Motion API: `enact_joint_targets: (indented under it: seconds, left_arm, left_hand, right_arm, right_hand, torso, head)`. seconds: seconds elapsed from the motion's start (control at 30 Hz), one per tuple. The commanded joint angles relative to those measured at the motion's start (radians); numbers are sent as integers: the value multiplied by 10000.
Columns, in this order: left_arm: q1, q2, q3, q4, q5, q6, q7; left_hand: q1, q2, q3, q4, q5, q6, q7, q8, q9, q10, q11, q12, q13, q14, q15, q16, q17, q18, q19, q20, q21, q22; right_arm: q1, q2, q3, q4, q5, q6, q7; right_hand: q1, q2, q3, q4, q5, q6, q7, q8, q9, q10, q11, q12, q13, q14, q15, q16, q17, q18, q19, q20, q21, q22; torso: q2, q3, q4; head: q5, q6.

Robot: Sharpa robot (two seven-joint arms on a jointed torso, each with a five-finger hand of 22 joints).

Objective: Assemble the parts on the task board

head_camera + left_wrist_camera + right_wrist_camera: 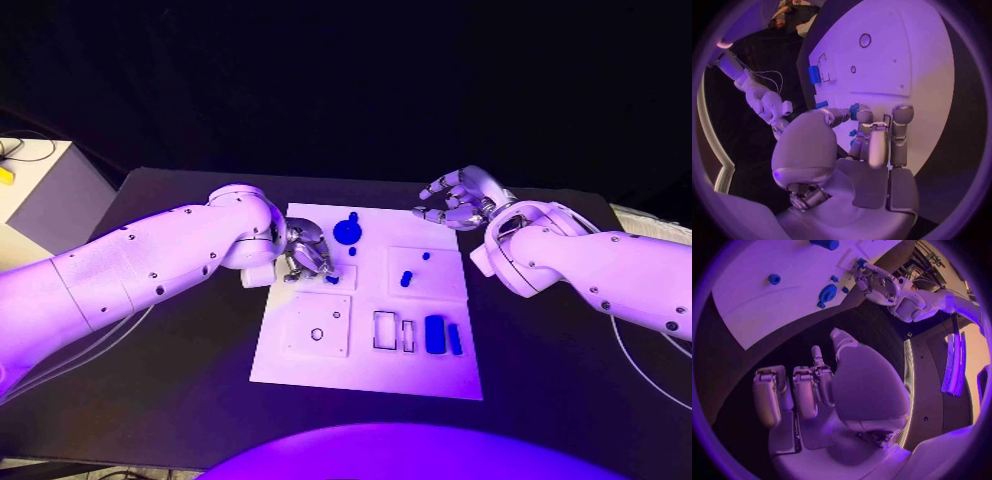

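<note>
The white task board lies mid-table. My left hand hovers over the board's far-left part and pinches a small blue part between thumb and a finger; the same part shows at its fingertips in the right wrist view. Just under those fingers sits another small blue piece. A round blue part stands at the board's far edge, with a tiny blue piece beside it. A blue peg stands at centre right. My right hand is raised beyond the far-right corner, fingers apart, holding nothing.
Two long blue pieces lie beside rectangular slots at the board's near right. A square inset with holes sits near left. A pale box stands off the table's left edge. Bare black table surrounds the board.
</note>
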Motion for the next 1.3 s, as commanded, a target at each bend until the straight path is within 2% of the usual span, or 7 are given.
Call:
enact_joint_targets:
  seconds: [0.03, 0.47, 0.57, 0.6, 0.7, 1.0, 1.3]
  left_arm:
    - [4, -87, 15, 101, 579, -102, 78]
    - [4, -471, 57, 575, 338, -1103, 102]
    - [4, -577, 72, 724, 139, -1206, 97]
    - [3, -607, 75, 776, 59, -1258, 97]
    - [0, -674, 81, 906, -146, -1452, 102]
    - [-10, -754, 83, 1201, -1034, -1976, 114]
    - [-23, -717, 76, 1246, -1685, -2178, 92]
  left_hand:
    - [-282, -7, 1932, -1876, 105, 50, -148, 225, 1415, 115, -26, 106, 79, 244, -87, 46, 569, -107, 48, -81, 88, 108]
    - [-999, -211, 2316, -2451, 1011, 282, -304, 513, 1698, 657, -180, 529, 538, 546, -225, 353, 1220, -226, 448, -188, 563, 807]
    - [-1051, -246, 2323, -2496, 1115, 336, -331, 539, 1716, 758, -205, 596, 625, 599, -247, 408, 1343, -228, 464, -203, 588, 830]
    - [-1074, -256, 2322, -2508, 1146, 364, -345, 552, 1723, 804, -217, 624, 660, 618, -257, 427, 1385, -225, 458, -210, 587, 819]
    - [-1144, -269, 2341, -2526, 1239, 444, -386, 600, 1751, 897, -253, 668, 707, 676, -287, 488, 1526, -229, 480, -232, 609, 847]
    - [-1254, -339, 2411, -2590, 1443, 559, -459, 661, 1797, 1093, -324, 764, 834, 735, -352, 541, 1651, -251, 584, -290, 687, 971]
    - [-1322, -377, 2461, -2614, 1529, 652, -509, 700, 1821, 1221, -371, 822, 913, 788, -393, 596, 1786, -274, 675, -327, 750, 1085]
  right_arm:
    - [-12, -38, 2, -3, -35, 126, 62]
    - [3, -183, 2, -247, 586, -263, 920]
    - [28, -182, 2, -398, 1029, -657, 1400]
    - [41, -179, 2, -461, 1224, -782, 1568]
    - [84, -161, 3, -647, 1772, -1058, 1972]
    - [327, 92, 3, -1400, 2968, -1449, 2764]
    - [467, 462, 3, -2164, 4212, -688, 3933]
  right_hand:
    - [-80, 17, 52, 12, 34, -40, 17, -26, -15, 77, 76, -5, 1716, 1004, 53, -33, 2488, 19, 904, 59, -50, 2401]
    - [-94, 47, 187, 1, 82, -20, -4, -27, -23, -675, 49, -875, 955, 805, 24, -399, 1820, 218, 562, 41, -829, 1871]
    - [18, -91, 604, 5, 269, -138, -43, -76, -41, -2780, -2, -3708, -1536, 110, -76, -1902, -251, 873, -681, -49, -3907, -201]
    - [78, -136, 865, -13, 372, -197, -21, -76, -32, -3911, -19, -5409, -3049, -397, -76, -3051, -1529, 1230, -1447, -62, -5993, -1630]
    - [50, -363, 1394, -21, 469, -280, -1, 25, 29, -4561, 30, -6819, -4673, -1132, -83, -5277, -3507, 1715, -2344, -26, -9793, -4411]
    - [-189, -753, 2517, -104, 660, -381, 217, 505, 266, -4491, 241, -9713, -8018, -2406, 254, -10536, -6337, 1744, -2618, 278, -12938, -7339]
    - [-311, -734, 3216, -555, 561, -304, 594, 175, 107, -4274, 805, -12331, -10980, -3956, 996, -13385, -7828, 1733, -3923, 1021, -14818, -9509]
  torso:
    - [-21, 29, 20]
    - [-65, 204, 7]
    - [-71, 268, -7]
    - [-71, 294, -9]
    - [-64, 328, -9]
    - [-53, 447, 1]
    - [-58, 426, -1]
  head:
    - [-11, 26]
    - [-132, 88]
    - [-153, 100]
    - [-175, 95]
    - [-185, 92]
    - [-205, -3]
    - [-332, -159]
